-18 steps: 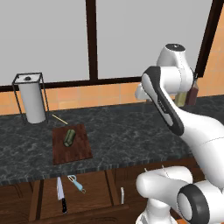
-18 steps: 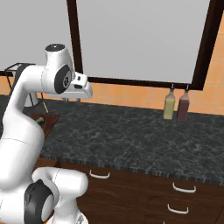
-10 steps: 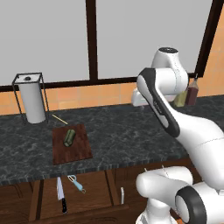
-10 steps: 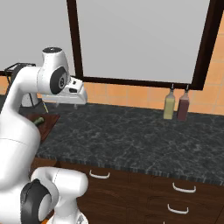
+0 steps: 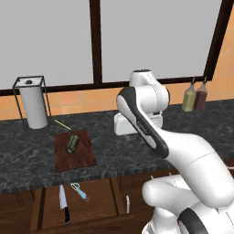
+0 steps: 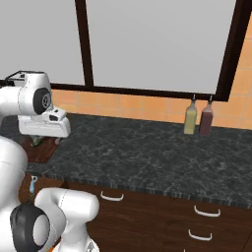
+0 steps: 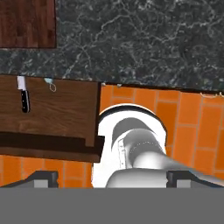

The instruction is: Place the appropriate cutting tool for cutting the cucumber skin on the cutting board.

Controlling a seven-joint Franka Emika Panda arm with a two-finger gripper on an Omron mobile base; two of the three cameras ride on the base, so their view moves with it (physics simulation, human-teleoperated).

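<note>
**Left base view.** The arm has swung left from beside the two bottles (image 5: 195, 96) at the back right of the counter (image 5: 27, 157). Its pincer (image 5: 137, 131) now hangs over the middle of the counter, right of the cutting board (image 5: 86, 157). The scene itself has not shifted, so the base has stayed put. This is judged to be the start of the approach: the arm is turning toward the tools, and no pick has begun.

The board carries the cucumber (image 5: 72, 143), which lies near its back edge. The open drawer (image 5: 103, 201) below the counter holds two tools side by side but apart: the cutting tool (image 5: 80, 191), a blue-handled peeler, and to its left a knife (image 5: 63, 203). A thin yellow stick (image 5: 62, 124) lies on the counter just behind the board, near the paper-towel stand (image 5: 32, 105).

**Right base view.** The hand sits low at the far left, above the near end of the board. The peeler's blue handle shows below the counter edge, well under the hand.

**Hand view.** The camera looks straight down. The two finger tips stand wide apart at the bottom corners with nothing between them, so the pincer is released. The drawer appears at the left with the knife and, just to its right, the peeler's looped handle. A corner of the board fills the upper left. The peeler lies well off the pincer's axis, so reaching it probably calls for further travel toward the drawer and then a descent.
</note>
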